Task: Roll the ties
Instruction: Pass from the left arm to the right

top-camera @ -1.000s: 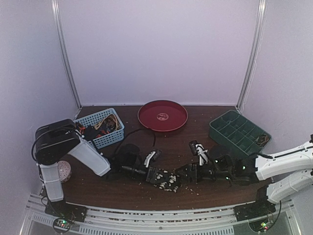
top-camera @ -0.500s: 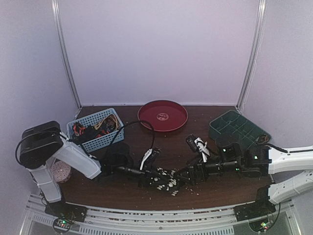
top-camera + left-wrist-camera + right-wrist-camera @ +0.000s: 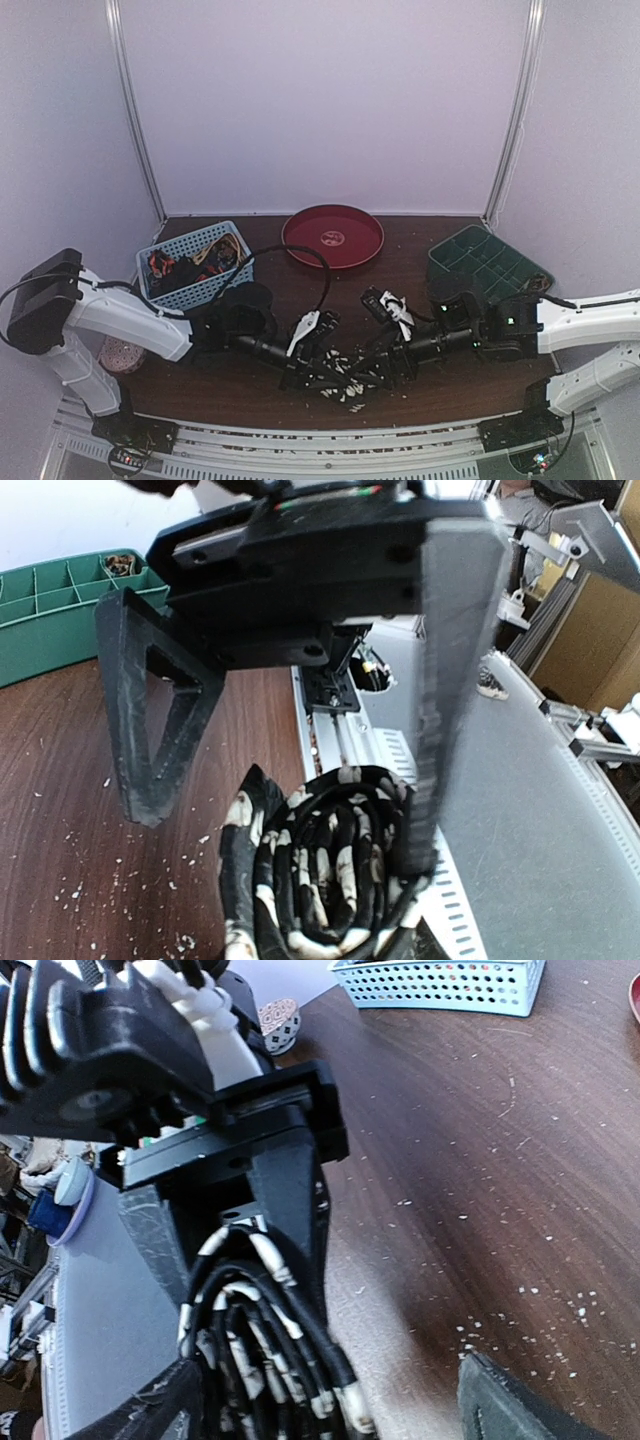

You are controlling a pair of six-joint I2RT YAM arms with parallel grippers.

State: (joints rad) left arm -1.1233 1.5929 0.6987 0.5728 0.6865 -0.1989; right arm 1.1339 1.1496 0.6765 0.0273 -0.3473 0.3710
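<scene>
1. Your tie (image 3: 320,880) is the dark one with the pale speckles. It's already wound into a loose coil near the front edge of the table (image 3: 400,270), right between the two arms.
2. Your left claw (image 3: 280,830) is partly spread with the coil sitting between its fingers. In the left wrist view, one finger is right up against the edge of the coil. The other has a sliver of table showing between it and the fabric. From the right wrist cam it looks more like the layers are coming straight out of the jaws, so honestly I can't tell if it's a real pinch or just loose around it.
3. Your right claw (image 3: 330,1365) is spread wide and isn't holding anything. One finger is just beside the edge of the coil and the other is well off over bare wood.
4. More ties (image 3: 200,255) are heaped in the blue basket (image 3: 195,290) at the back left.
5. The red plate (image 3: 333,237) is at the back middle and the green tray (image 3: 490,270) is at the back right.
6. There are pale crumbs (image 3: 352,392) scattered around the coil, and a speckled bowl (image 3: 122,352) by your left arm.
</scene>
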